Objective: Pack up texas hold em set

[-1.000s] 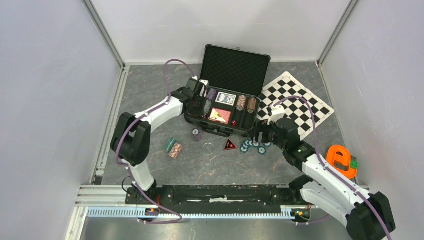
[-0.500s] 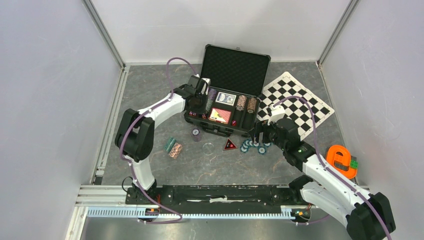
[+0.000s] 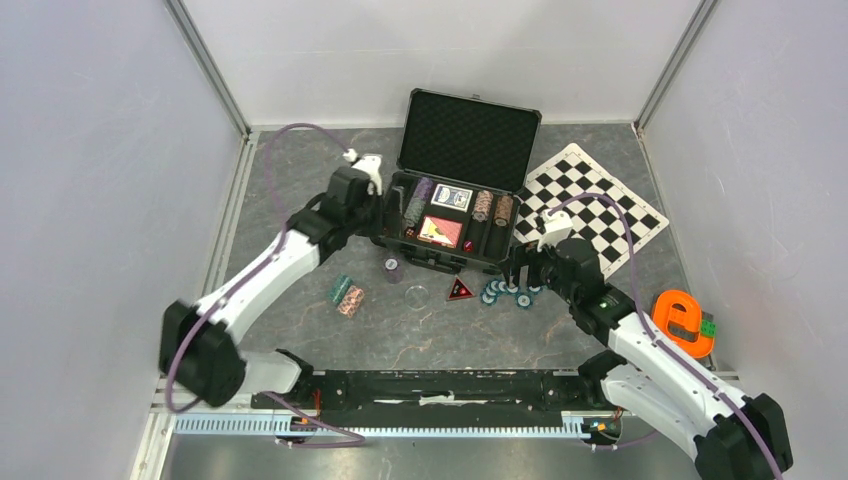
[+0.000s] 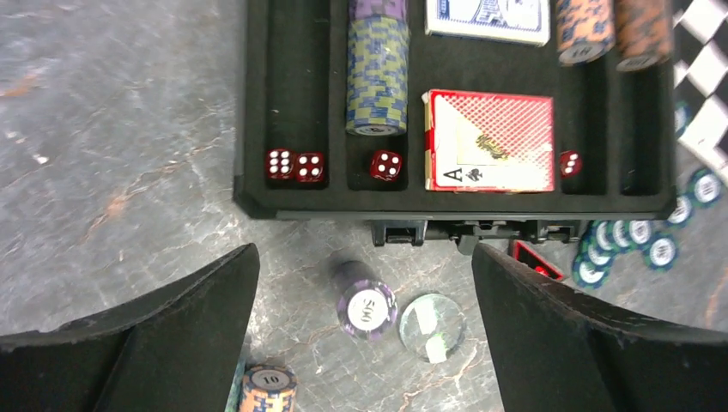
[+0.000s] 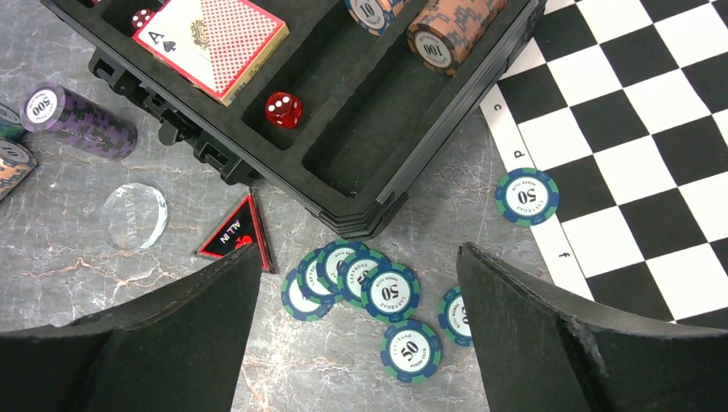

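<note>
The black case [image 3: 400, 236] lies open with its lid [image 3: 470, 125] up. Its slots hold a chip stack [image 4: 376, 77], a blue deck [image 4: 487, 13], a red deck [image 4: 489, 142] and red dice [image 4: 293, 166]. My left gripper [image 4: 362, 257] is open and holds nothing. It hangs over the table before the case's front wall, above a purple chip stack [image 4: 365, 300] standing upright. My right gripper [image 5: 359, 257] is open over several loose teal chips [image 5: 391, 292] at the case's right front corner. One teal chip [image 5: 526, 196] lies on the chequered mat.
A clear disc [image 4: 432, 326] and a black "ALL IN" triangle [image 5: 233, 232] lie before the case. Teal and pink chip stacks [image 3: 346, 296] sit to the left. The chequered mat [image 3: 590, 200] spreads right of the case, with an orange e-shaped piece [image 3: 682, 320] beyond it.
My left gripper has opened and drawn back from the case's left slots, the arm swinging out to the left. The right arm has barely moved.
</note>
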Available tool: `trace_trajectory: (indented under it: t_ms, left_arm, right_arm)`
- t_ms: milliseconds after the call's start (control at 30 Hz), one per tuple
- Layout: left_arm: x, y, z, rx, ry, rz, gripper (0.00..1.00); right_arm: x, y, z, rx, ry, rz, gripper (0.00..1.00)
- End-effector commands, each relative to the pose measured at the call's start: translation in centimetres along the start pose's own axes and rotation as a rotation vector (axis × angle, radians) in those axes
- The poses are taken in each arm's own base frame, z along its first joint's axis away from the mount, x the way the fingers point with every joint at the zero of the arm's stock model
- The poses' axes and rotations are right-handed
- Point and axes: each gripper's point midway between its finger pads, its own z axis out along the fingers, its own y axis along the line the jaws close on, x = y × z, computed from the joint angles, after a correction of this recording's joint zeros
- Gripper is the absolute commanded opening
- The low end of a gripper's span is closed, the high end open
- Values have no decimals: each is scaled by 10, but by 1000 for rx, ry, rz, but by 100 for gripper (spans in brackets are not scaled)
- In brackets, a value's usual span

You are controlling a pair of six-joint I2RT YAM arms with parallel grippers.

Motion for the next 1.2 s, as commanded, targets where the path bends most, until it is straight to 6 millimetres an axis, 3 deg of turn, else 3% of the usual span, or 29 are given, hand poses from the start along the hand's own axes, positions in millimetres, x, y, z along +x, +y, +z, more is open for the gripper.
trace_trajectory:
  t_ms: [0,167,400,500,700,933,1067,1167]
  left_arm:
    - [-8,21,-42,-78,-186,-145,100]
    - [19,30,-75,-81,-175,-176,100]
    - [77,42,-106,-139,31,-206,100]
    - [91,50,-115,-205,104,-228,100]
    - [102,65,-114,-315,76,-386,100]
    - [130,90,-112,-494,84,-530,100]
    - [139,87,-99,-470,112,-512,96]
    - [131,77,-86,-395,110,-446,89]
  right_arm:
    - [-19,2,-5,-8,-65,-28,90]
    - [-14,4,-6,-25,-61,-34,90]
    - [-9,7,-9,-48,-63,-31,90]
    - [-8,7,-11,-50,-70,-20,90]
    - [-2,12,-14,-86,-59,-20,90]
    - [2,13,-17,-102,-58,-27,90]
    - [1,14,-19,-105,-51,-42,90]
    - [-1,14,-19,-104,-56,-51,90]
